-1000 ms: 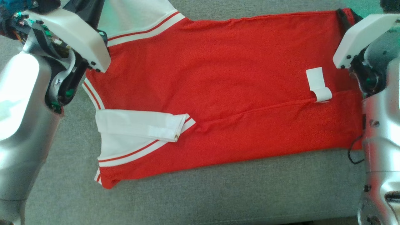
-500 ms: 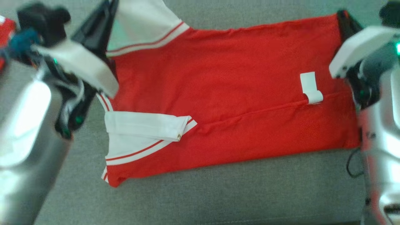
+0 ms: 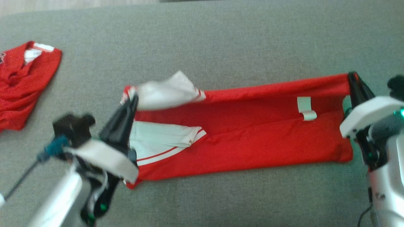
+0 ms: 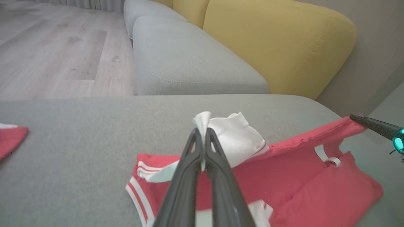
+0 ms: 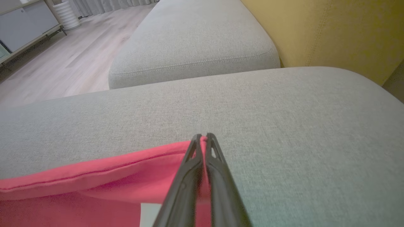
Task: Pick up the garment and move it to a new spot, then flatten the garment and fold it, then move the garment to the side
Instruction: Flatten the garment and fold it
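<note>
Left gripper (image 3: pixel 134 98): fingers pressed together on the white sleeve (image 3: pixel 167 91) of the garment (image 3: pixel 252 138), with the sleeve raised off the cloth below. Right gripper (image 3: pixel 351 75): fingers pinched on the far hem corner (image 3: pixel 341 80) at the opposite end. The garment is red, partly folded lengthwise, and lies stretched between them on the grey cushion (image 3: pixel 221 195). Farther left, well apart: second red garment (image 3: pixel 19 82). Beyond: yellow backrest (image 4: pixel 277 37).

Left claw (image 4: pixel 202 130), right claw (image 5: pixel 203 136): jaws together.
</note>
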Controlling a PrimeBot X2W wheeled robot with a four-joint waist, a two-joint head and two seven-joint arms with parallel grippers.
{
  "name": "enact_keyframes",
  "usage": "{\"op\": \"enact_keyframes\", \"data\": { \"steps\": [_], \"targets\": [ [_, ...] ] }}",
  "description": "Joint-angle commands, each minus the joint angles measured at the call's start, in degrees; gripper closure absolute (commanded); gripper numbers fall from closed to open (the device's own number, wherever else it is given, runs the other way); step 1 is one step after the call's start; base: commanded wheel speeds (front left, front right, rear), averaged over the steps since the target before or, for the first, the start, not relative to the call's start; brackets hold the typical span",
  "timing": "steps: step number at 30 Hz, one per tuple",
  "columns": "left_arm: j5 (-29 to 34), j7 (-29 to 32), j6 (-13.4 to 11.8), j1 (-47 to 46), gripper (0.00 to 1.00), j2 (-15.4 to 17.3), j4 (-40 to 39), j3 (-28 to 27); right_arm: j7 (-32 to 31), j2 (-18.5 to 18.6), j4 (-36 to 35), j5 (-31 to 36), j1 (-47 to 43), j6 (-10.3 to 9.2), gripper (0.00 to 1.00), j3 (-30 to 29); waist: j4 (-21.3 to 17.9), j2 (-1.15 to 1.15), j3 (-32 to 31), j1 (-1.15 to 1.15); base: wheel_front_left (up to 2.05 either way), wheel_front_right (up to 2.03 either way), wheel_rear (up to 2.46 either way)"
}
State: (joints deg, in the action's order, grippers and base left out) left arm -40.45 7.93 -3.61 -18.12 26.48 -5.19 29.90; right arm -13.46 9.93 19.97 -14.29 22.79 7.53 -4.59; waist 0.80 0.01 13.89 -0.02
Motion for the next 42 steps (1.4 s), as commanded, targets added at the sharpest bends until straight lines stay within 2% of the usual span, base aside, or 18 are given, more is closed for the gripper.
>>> {"op": "enact_keyframes", "data": {
  "steps": [1, 6, 7, 8, 9, 10, 11, 12, 13, 14, 15, 16, 22, 31, 36, 42],
  "targets": [
    [-0.46, -1.16, -0.6, 0.27, 1.0, 1.03, -2.08, -1.88, 0.73, -0.09, -2.89, -0.28, -0.8, -0.04, 1.0, 0.17, 0.5, -0.01, -1.42, 0.02, 0.0, 0.0, 0.0],
    [-0.96, -4.89, -0.68, 6.88, 1.0, -0.66, -0.08, -0.11, 1.38, -1.57, -4.84, 0.77, -5.4, -0.04, 1.0, -1.08, 0.5, -0.01, -2.21, 0.02, 0.0, 0.0, 0.0],
    [-1.09, -5.79, -0.65, 7.77, 1.0, -1.3, 0.71, 0.2, 1.68, -1.85, -5.05, 1.0, -6.11, -0.04, 0.96, -1.22, 0.5, -0.01, -2.31, 0.02, 0.0, 0.0, 0.0],
    [-0.96, -6.7, -0.47, 8.5, 1.0, -1.84, 1.55, 0.66, 2.1, -2.13, -5.22, 1.17, -6.76, -0.04, 0.88, -1.44, 0.48, -0.01, -2.4, 0.02, 0.0, 0.0, 0.0],
    [-0.75, -7.63, -0.41, 9.1, 1.0, -2.34, 2.5, 1.02, 2.64, -2.47, -5.37, 1.28, -7.33, -0.04, 0.67, -1.87, 0.46, -0.01, -2.48, 0.02, 0.0, 0.0, 0.0],
    [-0.55, -8.81, -0.49, 9.66, 1.0, -2.91, 3.48, 1.16, 3.18, -2.85, -5.48, 1.38, -7.91, -0.04, 0.51, -2.3, 0.42, -0.01, -2.59, 0.02, 0.0, 0.0, 0.0],
    [-0.36, -10.05, -0.48, 10.18, 0.88, -3.42, 4.41, 1.26, 3.85, -3.22, -5.67, 1.52, -8.45, -0.04, 0.16, -2.78, 0.37, -0.01, -2.71, 0.02, 0.0, 0.0, 0.0],
    [-0.34, -11.07, -0.5, 10.77, 0.66, -3.86, 5.33, 1.3, 4.72, -3.62, -5.94, 1.61, -8.94, -0.04, 0.0, -3.35, 0.28, -0.01, -2.82, 0.02, 0.0, 0.0, 0.0],
    [-0.3, -12.24, -0.57, 11.31, 0.6, -4.25, 6.16, 1.19, 5.47, -4.0, -6.2, 1.74, -9.51, -0.04, 0.0, -3.85, 0.21, -0.01, -2.93, 0.02, 0.0, 0.0, 0.0],
    [-0.27, -13.5, -0.64, 11.84, 0.42, -4.62, 6.81, 1.01, 6.26, -4.28, -6.49, 2.02, -10.12, -0.04, 0.0, -4.27, 0.14, -0.01, -3.09, 0.02, 0.0, 0.0, 0.0],
    [-0.37, -14.66, -0.66, 12.45, 0.11, -4.97, 7.29, 0.82, 7.0, -4.53, -6.79, 2.29, -10.78, -0.04, 0.0, -4.74, 0.12, -0.01, -3.26, 0.02, 0.0, 0.0, 0.0],
    [-0.26, -15.73, -0.68, 13.01, 0.0, -5.11, 7.7, 0.7, 7.6, -4.82, -7.04, 2.35, -11.45, -0.04, 0.0, -5.28, 0.11, -0.01, -3.45, 0.02, 0.0, 0.0, 0.0],
    [1.4, -21.49, -3.15, 16.18, 0.0, -6.23, 7.48, -2.05, 9.67, -6.28, -9.41, 2.71, -15.5, -0.04, 0.0, -8.76, 0.43, -0.01, -5.13, 0.02, 0.0, 0.0, 0.0],
    [5.29, -22.68, -6.57, 16.84, 0.0, -7.33, 4.37, -4.86, 8.17, -6.92, -10.22, 4.06, -16.17, -0.04, 0.0, -10.24, 1.52, -0.01, -6.25, 0.02, 0.0, 0.0, 0.0],
    [6.35, -22.78, -7.78, 16.94, 0.0, -8.24, 4.15, -5.28, 6.83, -7.01, -6.97, 5.91, -13.99, -0.04, 0.0, -10.19, 2.61, -0.01, -6.06, 0.02, 0.0, 0.0, 0.0],
    [6.82, -22.82, -8.18, 17.19, 0.0, -8.55, 4.5, -5.2, 5.97, -7.03, 0.51, 8.14, -11.21, -0.04, 0.0, -11.01, 4.27, -0.01, -5.51, 0.02, 0.0, 0.0, 0.0]
  ]
}}
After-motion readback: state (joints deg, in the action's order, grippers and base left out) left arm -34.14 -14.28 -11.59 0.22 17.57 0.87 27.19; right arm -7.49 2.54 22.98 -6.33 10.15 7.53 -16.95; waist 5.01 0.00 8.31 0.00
